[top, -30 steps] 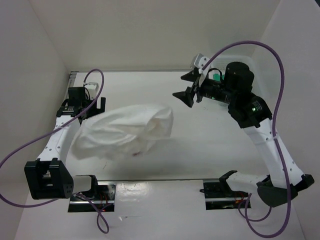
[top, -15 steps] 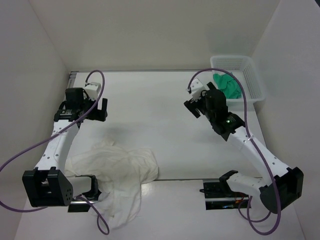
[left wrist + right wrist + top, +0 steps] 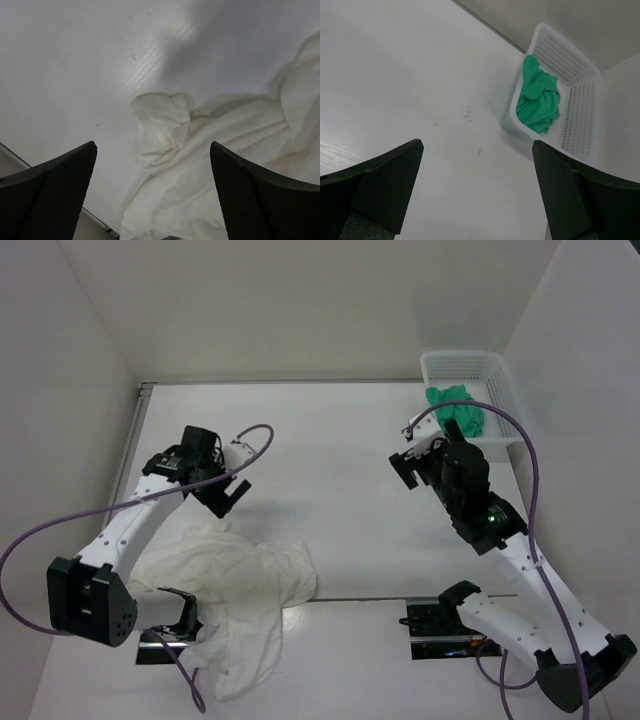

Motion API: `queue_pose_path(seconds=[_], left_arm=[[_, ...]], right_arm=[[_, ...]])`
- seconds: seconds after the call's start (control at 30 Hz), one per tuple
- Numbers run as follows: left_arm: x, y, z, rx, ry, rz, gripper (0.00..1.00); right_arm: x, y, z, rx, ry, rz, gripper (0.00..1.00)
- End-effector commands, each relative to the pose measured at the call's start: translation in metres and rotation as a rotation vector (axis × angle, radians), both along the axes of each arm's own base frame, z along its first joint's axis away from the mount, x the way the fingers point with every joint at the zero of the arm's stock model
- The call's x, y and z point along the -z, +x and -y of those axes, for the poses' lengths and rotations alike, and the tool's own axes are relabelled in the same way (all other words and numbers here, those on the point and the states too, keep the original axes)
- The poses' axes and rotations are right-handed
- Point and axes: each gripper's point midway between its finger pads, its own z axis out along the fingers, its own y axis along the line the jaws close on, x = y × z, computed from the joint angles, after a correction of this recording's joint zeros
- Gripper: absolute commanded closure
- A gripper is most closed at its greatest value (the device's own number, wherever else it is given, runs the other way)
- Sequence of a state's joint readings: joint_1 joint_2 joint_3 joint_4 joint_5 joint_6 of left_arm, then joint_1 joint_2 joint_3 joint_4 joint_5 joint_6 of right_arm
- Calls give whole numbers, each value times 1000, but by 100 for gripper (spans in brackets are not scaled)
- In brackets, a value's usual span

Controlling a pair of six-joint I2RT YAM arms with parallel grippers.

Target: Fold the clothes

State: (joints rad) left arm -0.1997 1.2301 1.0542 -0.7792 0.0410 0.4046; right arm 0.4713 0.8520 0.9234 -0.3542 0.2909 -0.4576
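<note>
The clothes, one large white wrinkled garment, lie crumpled at the table's near left, with one part hanging over the front edge. My left gripper hovers open just beyond the heap's far edge. In the left wrist view the clothes spread below and between the wide-apart jaws of the left gripper, which touch nothing. My right gripper is open over bare table at the right, far from the garment. In the right wrist view the right gripper holds nothing.
A white mesh basket stands at the far right corner with a green cloth in it; in the right wrist view the basket and green cloth lie ahead. Purple cables loop from both arms. White walls enclose the table.
The garment dropped from mid-air onto the near left of the table. My left gripper swung in from the far left edge to just above it. The right gripper opened and drew back.
</note>
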Motion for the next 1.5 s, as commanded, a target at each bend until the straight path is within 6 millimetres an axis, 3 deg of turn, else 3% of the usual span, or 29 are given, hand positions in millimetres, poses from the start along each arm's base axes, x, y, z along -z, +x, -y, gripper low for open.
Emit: queue_pose_path(seconds=[0.0,0.03,0.33,0.43,0.57,0.6,0.7,0.73,0.83,0.87,0.9,1.0,1.03,1.1,1.2,1.27,1.37,1.4,1.47], left_arm=[[44,-35,-9,146,192,-202,0],[58,-44,-7,179,210,-254,0],[111,-85,43,479,331,-434,0],[126,-95,49,542,394,-494,11],[149,-104,58,602,435,-598,44],[153,-105,59,611,446,-614,64],[168,-105,70,636,431,-668,94],[173,-103,72,636,432,-671,100],[165,-61,94,606,389,-534,100],[155,-44,103,581,357,-472,100],[129,-6,122,529,290,-340,100],[69,53,152,416,132,-112,100],[24,79,160,376,57,13,100],[-31,100,170,308,-61,157,100],[-92,114,171,255,-153,289,100],[-115,120,162,190,-188,338,99],[-135,118,144,156,-216,377,73],[-131,110,140,164,-227,362,58],[-126,101,126,156,-224,363,38]], right_arm=[[5,-21,0,-36,57,-32,1],[6,-24,-1,-48,61,-31,1],[13,-26,14,-1,79,-53,1],[11,-25,14,0,95,-46,1],[13,-23,17,10,96,-46,1],[13,-23,17,10,96,-46,1],[12,-23,19,16,85,-43,1],[12,-23,19,16,85,-43,1],[12,-23,20,25,82,-41,1],[12,-23,20,25,82,-41,1],[12,-23,22,33,80,-40,1],[13,-20,21,34,79,-41,1],[13,-20,21,34,79,-41,1],[9,-19,24,44,83,-32,1],[9,-19,26,53,83,-32,1],[9,-19,26,53,83,-32,1],[9,-16,23,43,86,-32,1],[9,-17,23,43,86,-32,1],[9,-17,22,32,89,-34,1]])
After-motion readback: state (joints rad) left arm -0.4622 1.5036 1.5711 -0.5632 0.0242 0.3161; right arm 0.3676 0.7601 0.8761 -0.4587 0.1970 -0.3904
